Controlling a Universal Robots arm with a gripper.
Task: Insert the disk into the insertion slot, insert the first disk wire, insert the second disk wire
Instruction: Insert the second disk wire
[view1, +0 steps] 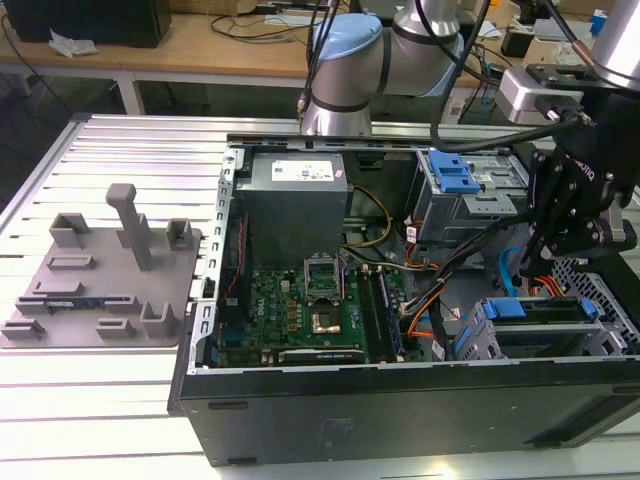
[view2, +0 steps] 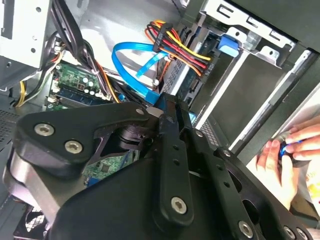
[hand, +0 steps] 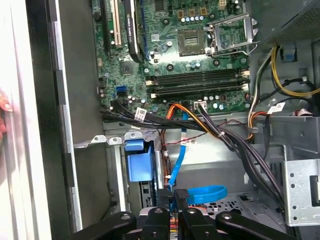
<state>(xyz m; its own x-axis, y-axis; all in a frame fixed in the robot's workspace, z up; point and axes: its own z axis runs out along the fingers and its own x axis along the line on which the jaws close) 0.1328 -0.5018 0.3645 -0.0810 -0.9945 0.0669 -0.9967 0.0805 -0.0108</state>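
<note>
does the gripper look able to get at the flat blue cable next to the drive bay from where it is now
Probably yes: in the first wrist view the gripper sits right at the flat blue cable, with nothing between them. Black wire bundles run off to one side.

in the second wrist view the gripper (view2: 172, 112) body covers the lower half of the case; its fingertips hide where the flat blue cable (view2: 131, 60) ends. a hand (view2: 282, 152) at 3 o'clock is cut by the frame edge. in the exterior view the disk (view1: 545, 335) lies mostly hidden inside the insertion slot (view1: 480, 335) at 4 o'clock.
</note>
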